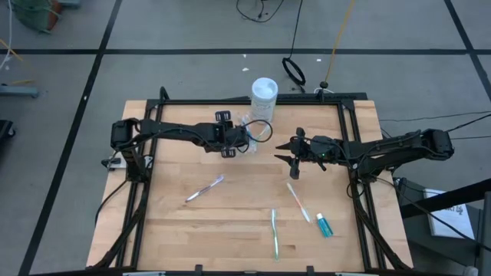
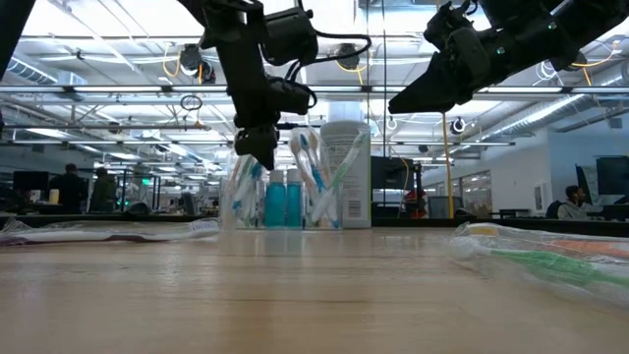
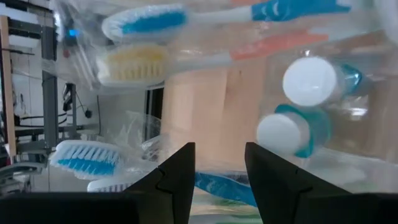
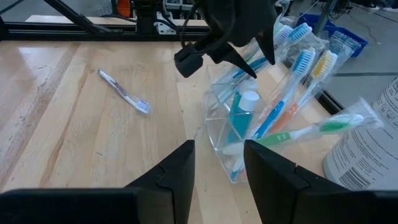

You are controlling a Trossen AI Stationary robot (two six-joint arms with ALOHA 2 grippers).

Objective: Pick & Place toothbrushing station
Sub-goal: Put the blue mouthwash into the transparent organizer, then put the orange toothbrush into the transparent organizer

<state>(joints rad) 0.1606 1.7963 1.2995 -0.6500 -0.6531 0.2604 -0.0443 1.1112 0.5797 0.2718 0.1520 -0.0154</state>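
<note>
Overhead, the left gripper [image 1: 249,138] hangs over the clear cup [image 1: 257,132] at the table's twelve o'clock, beside a white container [image 1: 264,92], while the right gripper [image 1: 290,153] waits open and empty at the cup's four o'clock; loose toothbrushes [image 1: 205,188] and one tube [image 1: 324,225] lie toward six. Level, the cup [image 2: 280,197] holds brushes and tubes. From its wrist, the left fingers [image 3: 177,177] look parted and empty, so I judge it should move away from the cup, toward the loose toothbrush on the left.

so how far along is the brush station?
Partly done: the clear cup already holds several toothbrushes and toothpaste tubes. The left gripper is over the cup; the right gripper hovers open nearby. Left on the table: three toothbrushes and one tube.
</note>
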